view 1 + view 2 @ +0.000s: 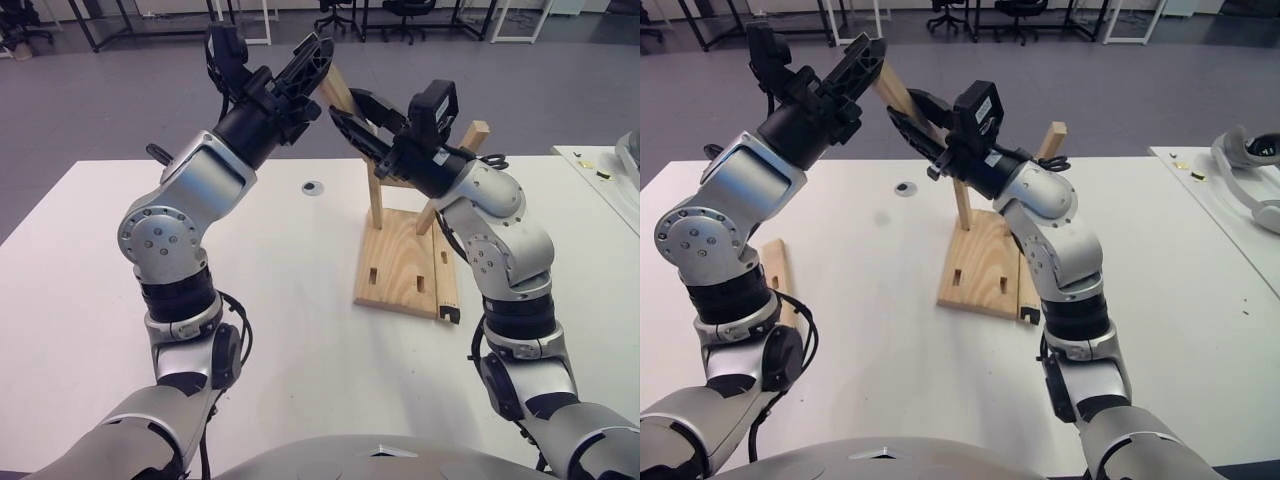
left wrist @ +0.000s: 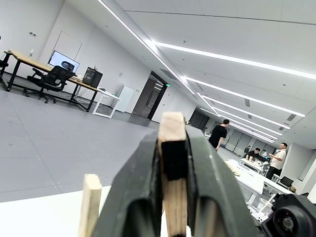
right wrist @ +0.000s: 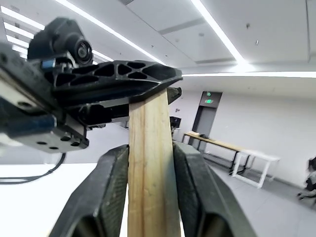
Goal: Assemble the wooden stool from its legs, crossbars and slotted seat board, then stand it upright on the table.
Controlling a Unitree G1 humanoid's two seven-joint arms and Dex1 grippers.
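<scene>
a loose wooden piece (image 1: 775,265) lies on the worktop (image 1: 280,300) far left. the left end effector (image 1: 320,60) is clamped on the top end of a tilted leg (image 1: 375,195). the right end effector (image 1: 345,110) grips the same leg just below. the leg's foot is clear of the slotted seat board (image 1: 395,265), which lies flat. a second leg (image 1: 478,133) leans up from the board's right side.

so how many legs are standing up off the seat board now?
2. One leg rises from the far left of the seat board, left gripper and right gripper both shut on a separate piece; the second leg rises behind the right arm. Others may be hidden.
</scene>
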